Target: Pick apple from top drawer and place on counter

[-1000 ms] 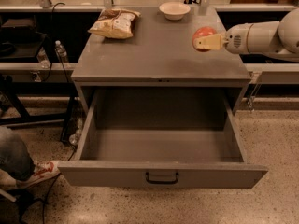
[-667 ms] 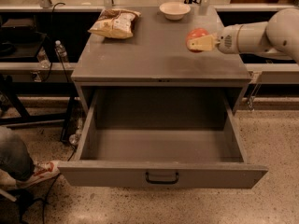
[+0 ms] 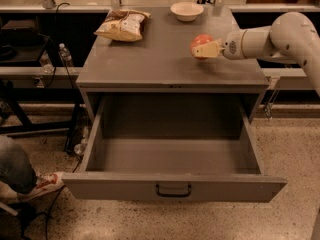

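Nearest to me the top drawer stands pulled fully out of the cabinet, its front panel with the small black handle facing forward, and its grey floor shows nothing lying in it, which fits a fruit already lifted out; at the near left a person's shoe rests on the speckled floor, clear of the drawer's corner. Above and behind the open box lies the desk, and over its right half my tool reaches in sideways from the right on the pale arm, its fingers clamped on the apple, which they hold by its right side so that the red round of it points toward the middle of the surface. The apple sits low over the desk with a shadow just beneath it, though I cannot tell whether it touches; I judge the carry is nearly done and the release is what remains, and I hold it well inside the front edge so that a roll would not send it into the drawer. Farther back a chip bag lies at the left, and a white bowl sits near the rear edge, both well apart from the apple, so the spot beneath it is free
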Controlling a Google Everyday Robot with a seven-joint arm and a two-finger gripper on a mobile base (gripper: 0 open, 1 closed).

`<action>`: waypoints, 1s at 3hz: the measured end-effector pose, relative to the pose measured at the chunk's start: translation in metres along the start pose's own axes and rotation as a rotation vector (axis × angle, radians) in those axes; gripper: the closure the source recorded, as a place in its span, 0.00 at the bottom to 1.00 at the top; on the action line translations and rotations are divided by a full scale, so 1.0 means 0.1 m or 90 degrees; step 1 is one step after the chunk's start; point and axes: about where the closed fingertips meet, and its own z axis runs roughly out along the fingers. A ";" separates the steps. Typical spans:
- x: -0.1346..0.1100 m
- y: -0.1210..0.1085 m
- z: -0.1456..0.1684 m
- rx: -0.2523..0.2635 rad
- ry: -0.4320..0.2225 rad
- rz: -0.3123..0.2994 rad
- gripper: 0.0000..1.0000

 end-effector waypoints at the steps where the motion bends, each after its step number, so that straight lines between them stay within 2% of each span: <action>1: 0.03 0.01 0.09 -0.004 0.007 0.000 0.79; 3: 0.08 0.02 0.16 -0.011 0.017 0.002 0.33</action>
